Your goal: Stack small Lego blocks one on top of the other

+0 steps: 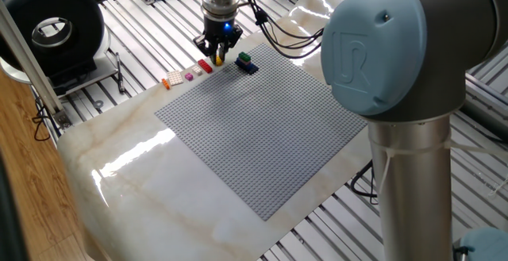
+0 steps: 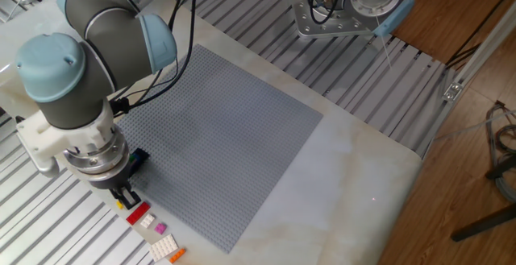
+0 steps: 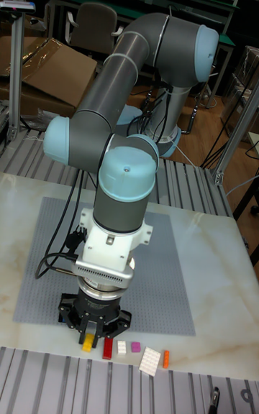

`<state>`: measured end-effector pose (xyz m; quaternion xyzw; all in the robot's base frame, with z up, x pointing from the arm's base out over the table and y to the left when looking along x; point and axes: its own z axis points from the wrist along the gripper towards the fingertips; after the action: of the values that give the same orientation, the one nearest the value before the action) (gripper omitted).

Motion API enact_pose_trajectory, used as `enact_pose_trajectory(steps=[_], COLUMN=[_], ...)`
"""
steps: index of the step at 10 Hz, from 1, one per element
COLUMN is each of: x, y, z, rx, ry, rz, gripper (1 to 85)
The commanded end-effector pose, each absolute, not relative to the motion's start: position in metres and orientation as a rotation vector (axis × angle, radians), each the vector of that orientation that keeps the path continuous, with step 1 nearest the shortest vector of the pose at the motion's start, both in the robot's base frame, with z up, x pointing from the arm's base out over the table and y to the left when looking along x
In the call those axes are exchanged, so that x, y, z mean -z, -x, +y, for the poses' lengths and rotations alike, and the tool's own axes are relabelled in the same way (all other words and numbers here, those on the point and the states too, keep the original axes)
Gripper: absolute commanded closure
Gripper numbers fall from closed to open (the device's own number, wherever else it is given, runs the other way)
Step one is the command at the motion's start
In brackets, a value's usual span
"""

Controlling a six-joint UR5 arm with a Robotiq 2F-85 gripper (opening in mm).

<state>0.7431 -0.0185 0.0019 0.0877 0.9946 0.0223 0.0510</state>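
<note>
The yellow block (image 3: 87, 343) is being held tight between the fingers of the gripper (image 3: 89, 341), right beside the red block (image 3: 108, 348).

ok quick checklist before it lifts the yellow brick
1. Gripper over the yellow brick: ok, fingers straddle it.
2. Jaws shut on the brick: cannot tell, the view is too small.
3. Red brick beside it, clear of the fingers: cannot tell, it lies very close.
4. Green and navy stack upright on the grey baseplate: ok.
5. Pink brick and orange brick out of the path: ok.
</note>
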Motion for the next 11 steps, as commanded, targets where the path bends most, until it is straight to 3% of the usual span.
enact_pose_trajectory(steps=[1,2,5,11], x=[-0.003,-0.004,-0.008,-0.041], y=[-0.742,-0.741,-0.740,-0.734], z=[-0.020,-0.022,-0.019,-0.043], rx=[-0.071,-0.055,-0.045,0.049], ry=[-0.292,-0.306,-0.325,-0.204], rz=[3.034,3.037,3.042,3.092], gripper=[61.3,72.0,83.0,84.7])
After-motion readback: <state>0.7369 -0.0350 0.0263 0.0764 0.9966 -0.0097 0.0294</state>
